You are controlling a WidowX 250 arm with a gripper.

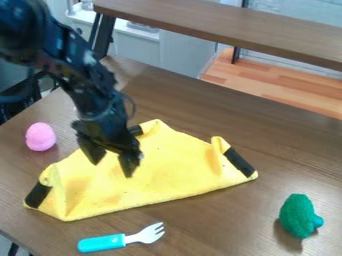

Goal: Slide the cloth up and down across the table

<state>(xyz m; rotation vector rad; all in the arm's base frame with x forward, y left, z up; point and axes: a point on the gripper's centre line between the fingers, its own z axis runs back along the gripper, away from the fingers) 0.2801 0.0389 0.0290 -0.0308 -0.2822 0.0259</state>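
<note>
The black gripper (112,165) hangs over the left part of the yellow cloth (170,172), its two fingers apart and pointing down with nothing held between them. The cloth lies spread on the brown table (220,230), with raised, folded corners and black patches at its left end, its right end and its back edge behind the gripper. Whether the fingertips touch the cloth I cannot tell.
A pink egg-shaped object (41,137) sits left of the cloth. In front lies a fork with a blue handle (101,243). A green toy (298,216) stands at the right. Behind the table runs a raised brown shelf (220,24).
</note>
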